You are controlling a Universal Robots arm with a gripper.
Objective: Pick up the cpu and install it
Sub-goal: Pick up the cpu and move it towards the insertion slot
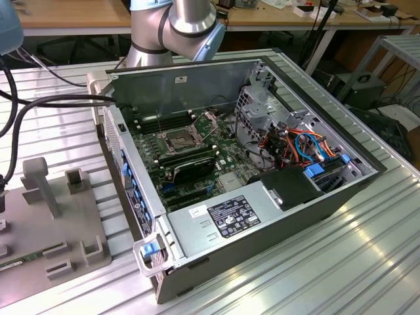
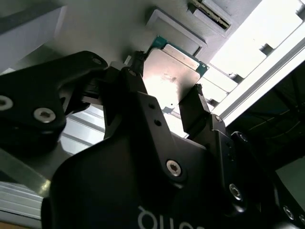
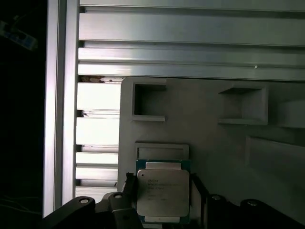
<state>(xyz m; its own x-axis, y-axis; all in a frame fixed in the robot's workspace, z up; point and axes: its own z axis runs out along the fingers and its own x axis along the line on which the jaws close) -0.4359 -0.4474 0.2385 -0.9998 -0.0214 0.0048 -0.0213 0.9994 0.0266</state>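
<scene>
**The cpu rides in a thin grip**

The cpu [image 2: 174, 78] could slip and fall. The gripper [image 2: 167, 81] has it only by two thin edges. The chip is flat and smooth, so a bump or a quick swing could knock it loose. It could also tip crooked between the fingers [image 2: 190, 109], and then it would not sit flat in its seat. A squeeze that is too hard could hurt its green rim.

The gripper is closed just as wide as the chip. One black finger presses on each side, and the silver top shows between them in both wrist views. Nothing else is in the grip.

Just past the chip is a small grey pocket [image 3: 162, 149] on the grey holder block [image 3: 209, 138]. I cannot tell if the chip touches the pocket or is lifted off it. Past the block lie the silver slats of the table [image 3: 190, 28].

Far off, in the exterior view, the open computer case [image 1: 275, 216] lies on the table. The dark square socket [image 1: 178, 139] is inside it, well apart from the holder block
</scene>
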